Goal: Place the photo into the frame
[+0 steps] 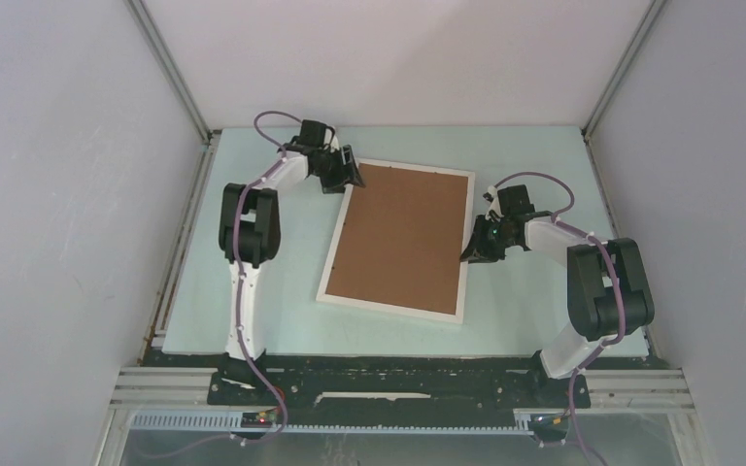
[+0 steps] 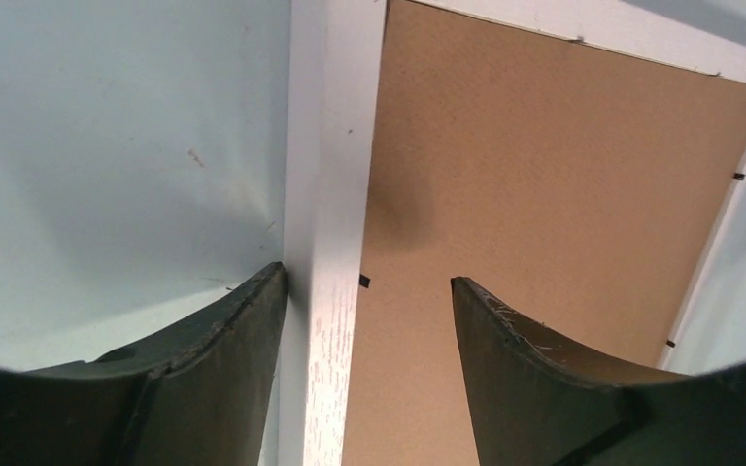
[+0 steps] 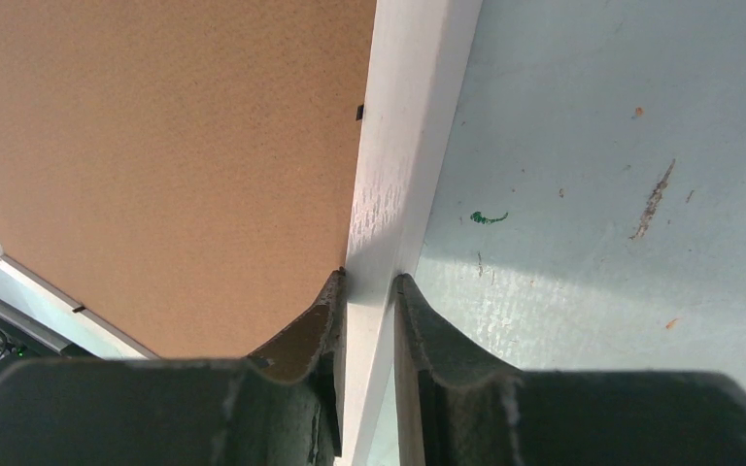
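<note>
The frame [image 1: 389,309] lies back-up on the pale table, its thin white rail around a brown backing board [image 1: 403,238]. The photo is hidden. My left gripper [image 1: 350,175] is at the frame's far left corner and stands open. In the left wrist view, the left gripper [image 2: 366,277] straddles the white rail [image 2: 335,146], one finger against the rail's outer edge and the other apart over the board [image 2: 544,194]. My right gripper [image 1: 471,254] is at the frame's right side. In the right wrist view, the right gripper [image 3: 369,277] is shut on the rail [image 3: 413,116].
Grey enclosure walls [image 1: 78,194] close in the table on three sides. Small black tabs [image 2: 364,282] hold the board along the rail's inner edge. Bare table [image 3: 593,194] lies to the right of the frame, with a few small stains on it.
</note>
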